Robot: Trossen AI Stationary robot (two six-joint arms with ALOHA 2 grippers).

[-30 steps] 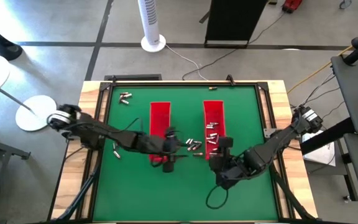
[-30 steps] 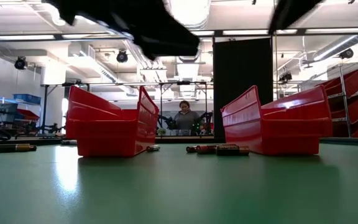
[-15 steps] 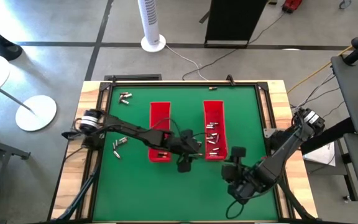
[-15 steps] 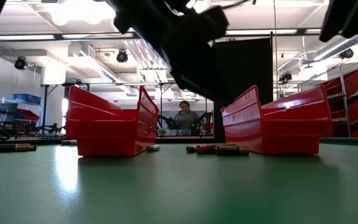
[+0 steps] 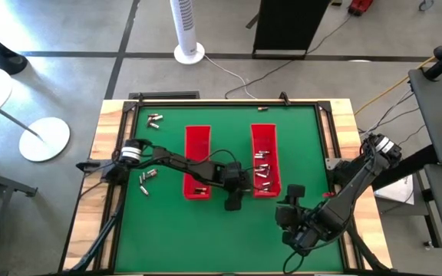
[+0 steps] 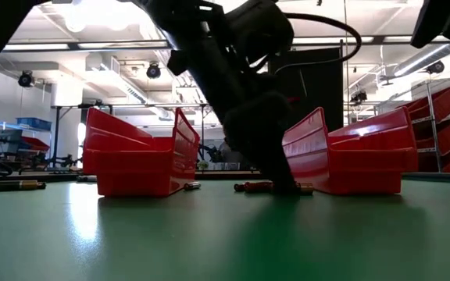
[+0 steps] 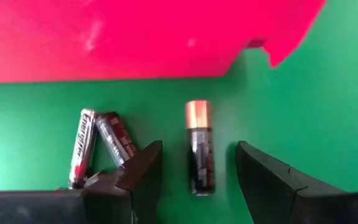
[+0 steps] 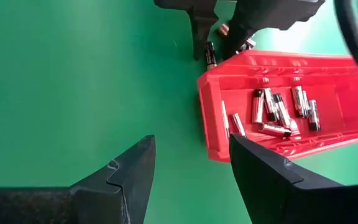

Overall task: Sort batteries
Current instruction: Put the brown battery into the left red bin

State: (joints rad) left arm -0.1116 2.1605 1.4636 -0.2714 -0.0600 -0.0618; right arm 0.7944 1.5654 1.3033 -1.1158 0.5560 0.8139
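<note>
Two long red trays lie on the green mat, the left tray and the right tray. Several batteries lie in the right tray. Several more lie on the mat between the trays. My left gripper is down at the mat there, open. Its fingers stand on either side of a copper-topped battery without touching it. The other batteries lie just outside one finger. My right gripper hangs open over bare mat, near and right of the right tray.
Loose batteries lie at the mat's far left corner and by its left edge. One more battery lies at the far edge. In the low view, the left gripper stands between the two trays' near ends.
My left gripper has gone from above the left tray's near end toward the table's right and down, tipping steeper, to the mat between the trays. My right gripper has drawn back from the right tray toward the table's near right corner. Neither gripper's finger gap has changed.
</note>
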